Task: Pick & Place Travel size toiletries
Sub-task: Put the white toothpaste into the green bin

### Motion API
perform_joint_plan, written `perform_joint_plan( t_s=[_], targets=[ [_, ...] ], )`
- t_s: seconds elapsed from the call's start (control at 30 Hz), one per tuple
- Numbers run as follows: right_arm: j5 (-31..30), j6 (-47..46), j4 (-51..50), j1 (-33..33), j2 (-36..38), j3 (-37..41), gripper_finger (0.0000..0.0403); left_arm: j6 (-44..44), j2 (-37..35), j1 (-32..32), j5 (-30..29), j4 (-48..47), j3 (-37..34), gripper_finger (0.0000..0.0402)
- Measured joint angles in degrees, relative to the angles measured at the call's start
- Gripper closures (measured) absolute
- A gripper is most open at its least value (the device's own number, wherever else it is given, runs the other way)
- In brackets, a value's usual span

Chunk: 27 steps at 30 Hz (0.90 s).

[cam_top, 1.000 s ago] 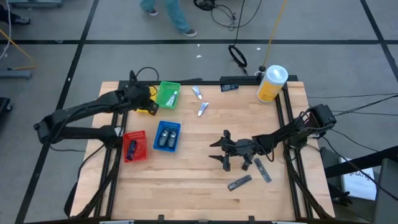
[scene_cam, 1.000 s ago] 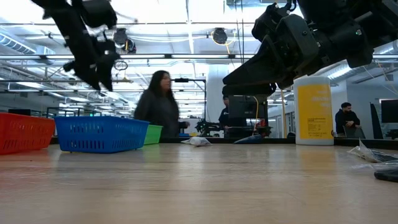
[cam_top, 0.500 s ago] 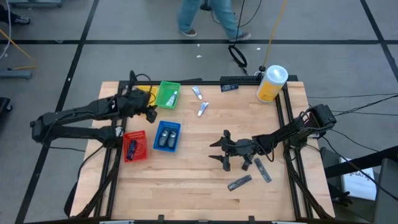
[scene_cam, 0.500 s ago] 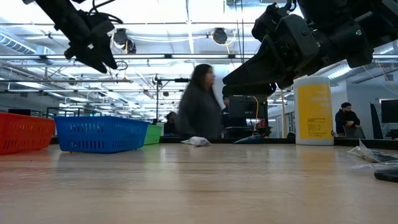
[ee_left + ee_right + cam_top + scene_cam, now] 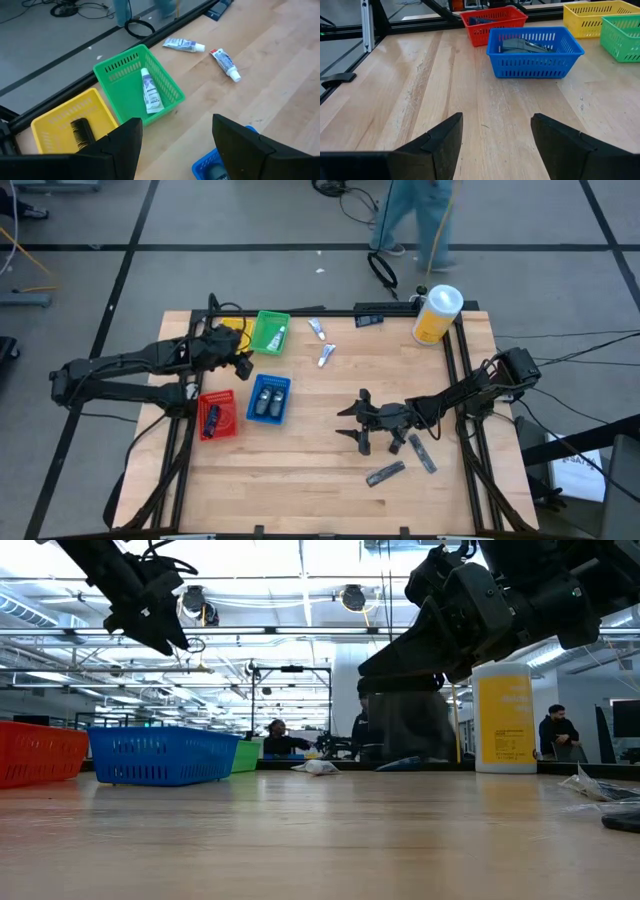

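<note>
Green tray point(image 5: 137, 85) holds one tube point(image 5: 149, 92); left pincer point(image 5: 240, 358), released, hovers beside it; right pincer point(image 5: 355, 423), released, waits at the counter's point(image 5: 320, 470) three o'clock.

The left gripper point(image 5: 240, 358) has drawn back from the green basket point(image 5: 268, 333); a person point(image 5: 415, 215) has walked right behind the desk.

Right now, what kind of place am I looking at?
Probably a robotics lab or workshop hall: a wooden table with sorting trays, bright ceiling lights overhead, and cables across the floor.
</note>
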<state>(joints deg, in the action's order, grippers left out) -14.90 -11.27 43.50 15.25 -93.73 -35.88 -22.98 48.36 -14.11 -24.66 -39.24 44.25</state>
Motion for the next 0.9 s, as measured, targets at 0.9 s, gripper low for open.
perform_joint_plan(
  t_s=[0.9],
  targets=[
    [0.0,0.0,0.0,0.0,0.0,0.0,0.0176,-0.1,0.0,0.0,0.0,-1.3,0.0,0.0163]
  ],
)
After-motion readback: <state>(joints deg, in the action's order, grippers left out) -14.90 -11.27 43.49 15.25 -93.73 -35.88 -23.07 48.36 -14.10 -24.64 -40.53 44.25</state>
